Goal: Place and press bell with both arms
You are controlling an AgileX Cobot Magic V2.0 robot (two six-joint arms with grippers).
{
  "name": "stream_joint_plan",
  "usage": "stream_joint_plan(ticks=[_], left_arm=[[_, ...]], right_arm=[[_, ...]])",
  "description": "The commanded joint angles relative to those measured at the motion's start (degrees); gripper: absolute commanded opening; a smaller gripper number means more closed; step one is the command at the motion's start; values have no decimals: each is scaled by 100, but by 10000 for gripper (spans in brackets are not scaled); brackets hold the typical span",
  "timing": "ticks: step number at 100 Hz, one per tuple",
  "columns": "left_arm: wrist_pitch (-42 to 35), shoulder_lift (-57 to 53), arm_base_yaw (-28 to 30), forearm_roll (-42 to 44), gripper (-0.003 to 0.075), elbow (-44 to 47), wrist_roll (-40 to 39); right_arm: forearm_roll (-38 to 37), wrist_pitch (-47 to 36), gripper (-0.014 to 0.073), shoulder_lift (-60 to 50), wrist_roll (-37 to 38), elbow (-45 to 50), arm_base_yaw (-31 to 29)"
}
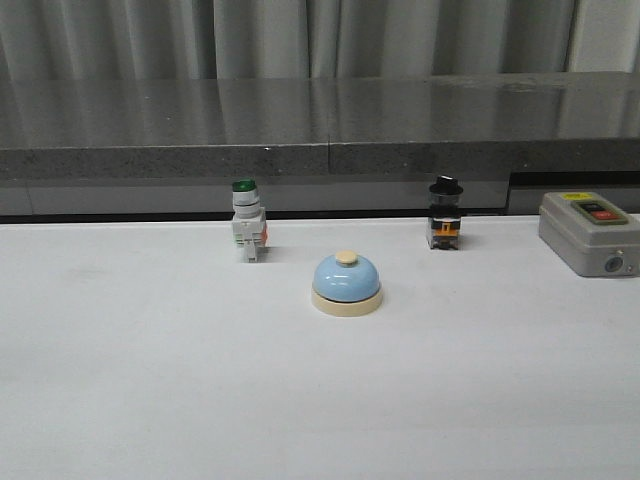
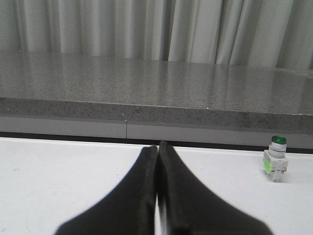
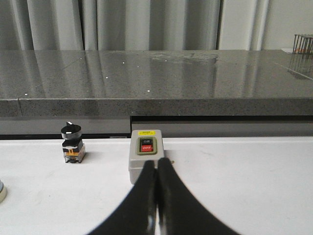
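**Bell standing untouched, both grippers pressed together: risks ahead**

Nearest, the left gripper (image 2: pixel 157 196) and the right gripper (image 3: pixel 156 200) are each showing fingers pressed together on nothing; neither is appearing in the front view; the bell (image 1: pixel 346 284) is sitting upright mid-table (image 1: pixel 150 400), apart from everything; beyond it the green-capped switch (image 1: pixel 247 220) and the black-knobbed switch (image 1: pixel 445 214) are standing to either side, the grey box (image 1: pixel 588 232) lying at far right; a grasp on the smooth dome is likely slipping or tipping the bell; a wide approach is risking a knock against a neighbouring switch; an off-centre press is likely missing the cream button (image 1: pixel 346 258).
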Motion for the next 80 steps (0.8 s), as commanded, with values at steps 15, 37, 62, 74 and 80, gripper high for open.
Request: stream_joint_plan(ticks=[15,37,62,74,80], left_arm=[[-476,-175,-36,-55,-20,243,-32],[-476,-175,-36,-55,-20,243,-32],[-476,-175,-36,-55,-20,243,-32],[-476,-175,-36,-55,-20,243,-32],[-476,-175,-36,-55,-20,243,-32]], right_arm=[[-91,168,-69,-649,-29,-72,-26],[-91,524,-69,-604,-29,-72,-19],[-91,543,-69,-604,-29,-78,-19],[-91,543,-69,-604,-29,-78,-19],[-91,543,-69,-604,-29,-78,-19]])
